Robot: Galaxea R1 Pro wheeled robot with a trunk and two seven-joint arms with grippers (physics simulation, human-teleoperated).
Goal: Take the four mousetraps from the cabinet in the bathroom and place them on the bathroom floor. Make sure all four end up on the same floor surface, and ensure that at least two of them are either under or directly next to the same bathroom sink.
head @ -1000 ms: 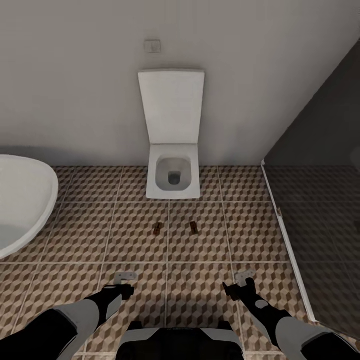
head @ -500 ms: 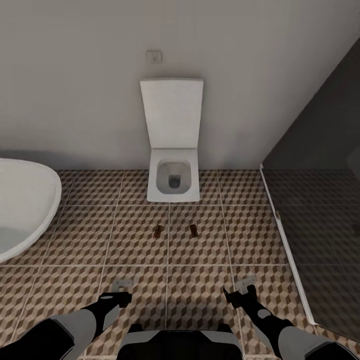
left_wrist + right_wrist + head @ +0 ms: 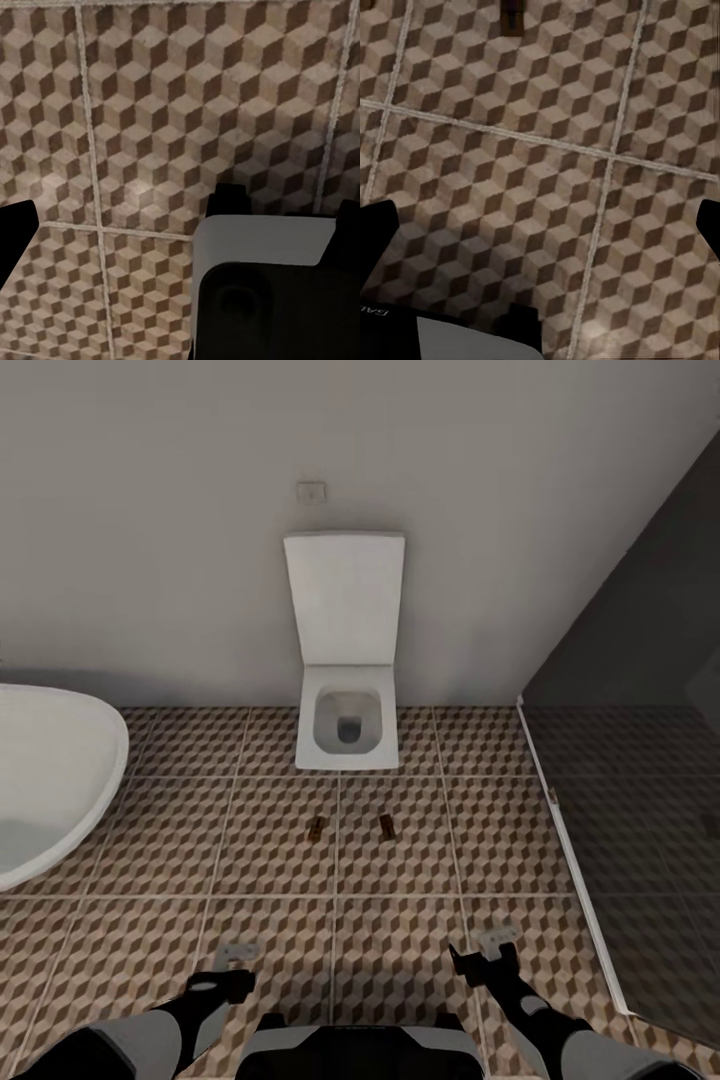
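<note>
Two mousetraps lie on the cube-patterned bathroom floor (image 3: 270, 920) in front of the toilet: one (image 3: 316, 828) to the left and one (image 3: 386, 824) to the right, a short gap between them. A mousetrap (image 3: 512, 13) also shows at the edge of the right wrist view. My left gripper (image 3: 236, 955) and right gripper (image 3: 495, 942) hang low over the tiles, well short of the traps. Each is open with nothing between its dark fingertips (image 3: 15, 232) (image 3: 375, 232). The cabinet and the sink are out of view.
A square white toilet (image 3: 347, 730) with its lid up stands against the back wall. An oval white bathtub (image 3: 50, 780) fills the left. A dark glass shower screen (image 3: 640, 780) with a white sill closes off the right. My own grey base (image 3: 262, 285) shows below the left gripper.
The whole picture has shifted: the toilet and traps look a little smaller and farther, and both arms sit lower in the frame. The traps keep their places on the tiles.
</note>
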